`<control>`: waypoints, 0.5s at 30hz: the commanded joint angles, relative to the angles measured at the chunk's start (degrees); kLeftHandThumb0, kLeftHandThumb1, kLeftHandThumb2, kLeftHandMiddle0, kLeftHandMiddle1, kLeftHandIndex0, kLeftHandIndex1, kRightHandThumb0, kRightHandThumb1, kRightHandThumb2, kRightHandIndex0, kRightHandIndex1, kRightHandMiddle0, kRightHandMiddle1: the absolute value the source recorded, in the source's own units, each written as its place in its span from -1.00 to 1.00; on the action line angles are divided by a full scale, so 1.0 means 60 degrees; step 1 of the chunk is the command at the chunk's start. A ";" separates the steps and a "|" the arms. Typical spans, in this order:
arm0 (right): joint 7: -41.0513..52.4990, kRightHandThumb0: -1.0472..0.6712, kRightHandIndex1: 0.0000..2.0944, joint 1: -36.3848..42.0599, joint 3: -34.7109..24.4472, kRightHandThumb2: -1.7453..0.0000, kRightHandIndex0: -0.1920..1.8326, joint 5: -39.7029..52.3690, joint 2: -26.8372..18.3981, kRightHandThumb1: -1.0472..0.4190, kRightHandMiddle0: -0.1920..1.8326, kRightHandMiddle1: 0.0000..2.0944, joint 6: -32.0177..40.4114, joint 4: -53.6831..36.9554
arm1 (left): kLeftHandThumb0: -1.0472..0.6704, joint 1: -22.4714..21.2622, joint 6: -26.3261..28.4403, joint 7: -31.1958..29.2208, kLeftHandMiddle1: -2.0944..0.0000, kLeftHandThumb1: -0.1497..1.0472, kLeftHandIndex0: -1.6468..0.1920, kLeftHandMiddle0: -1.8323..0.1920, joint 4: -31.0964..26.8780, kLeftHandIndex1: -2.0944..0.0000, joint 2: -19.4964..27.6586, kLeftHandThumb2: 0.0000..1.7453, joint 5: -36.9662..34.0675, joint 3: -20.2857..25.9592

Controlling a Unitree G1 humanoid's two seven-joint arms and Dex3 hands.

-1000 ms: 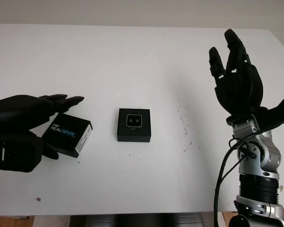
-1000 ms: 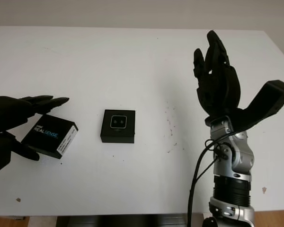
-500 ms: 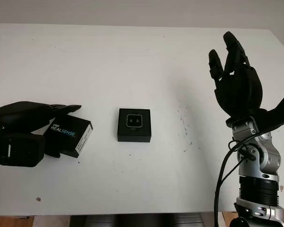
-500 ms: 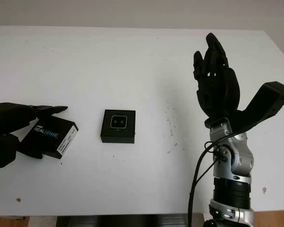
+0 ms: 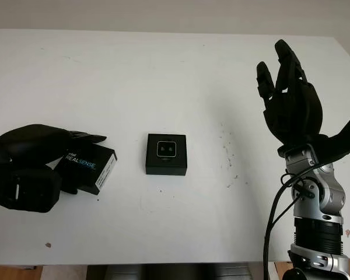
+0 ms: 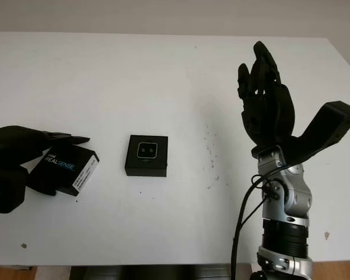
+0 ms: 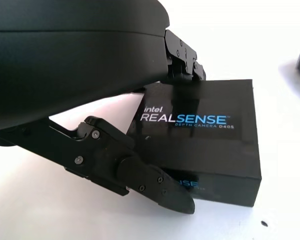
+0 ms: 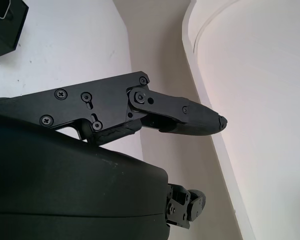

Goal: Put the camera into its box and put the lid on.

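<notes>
Your left hand [image 5: 32, 166] sits at the table's [image 5: 163, 70] left edge, fingers [image 7: 140, 175] closing round the black lid [image 5: 86, 170] printed "RealSense", w/ one finger at its near edge and others over the far side. The lid lies flat on the white table. Just right of it, near mid-table and apart from the lid, the open box [image 5: 166, 154] lies flat w/ the camera [image 5: 166, 150] seated inside, lenses up. Your right hand [image 5: 290, 96] is raised above the table's right side, well apart from box and lid, palm upright, open, holding nothing. Small dark specks [image 5: 227, 153] dot the table btwn box and right arm.
</notes>
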 commanded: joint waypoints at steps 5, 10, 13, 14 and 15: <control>-0.0028 -0.46 -0.97 0.0037 -0.0074 0.37 -0.85 0.0246 0.0042 -1.00 -1.00 -0.57 0.0198 -0.0182 | -0.17 0.0178 -0.1154 0.1736 -0.12 0.90 0.47 0.60 0.0672 0.11 -0.0218 -0.93 0.0880 -0.0197; -0.0039 -0.47 -0.96 -0.0005 -0.0156 0.37 -0.84 0.0567 0.0077 -1.00 -1.00 -0.53 0.0490 -0.0121 | -0.08 0.0128 -0.2020 0.3174 -0.60 0.98 0.53 0.61 0.1238 -0.29 -0.0547 -0.93 0.0895 -0.0064; 0.0100 -0.47 -0.96 0.0026 -0.0091 0.36 -0.85 0.0508 0.0022 -1.00 -1.00 -0.54 0.0414 -0.0051 | -0.07 0.0059 -0.2313 0.3854 -0.71 0.98 0.57 0.61 0.1548 -0.43 -0.0803 -0.94 0.0824 0.0001; 0.0147 -0.47 -0.96 0.0036 -0.0069 0.36 -0.84 0.0469 0.0008 -1.00 -1.00 -0.54 0.0376 -0.0031 | -0.07 0.0038 -0.2309 0.3948 -0.69 0.99 0.58 0.60 0.1591 -0.45 -0.0868 -0.94 0.0784 0.0011; 0.0167 -0.47 -0.96 0.0048 -0.0054 0.36 -0.84 0.0440 0.0015 -1.00 -1.00 -0.53 0.0353 -0.0028 | -0.08 0.0039 -0.2198 0.3942 -0.68 0.99 0.58 0.59 0.1578 -0.47 -0.0968 -0.93 0.0648 0.0041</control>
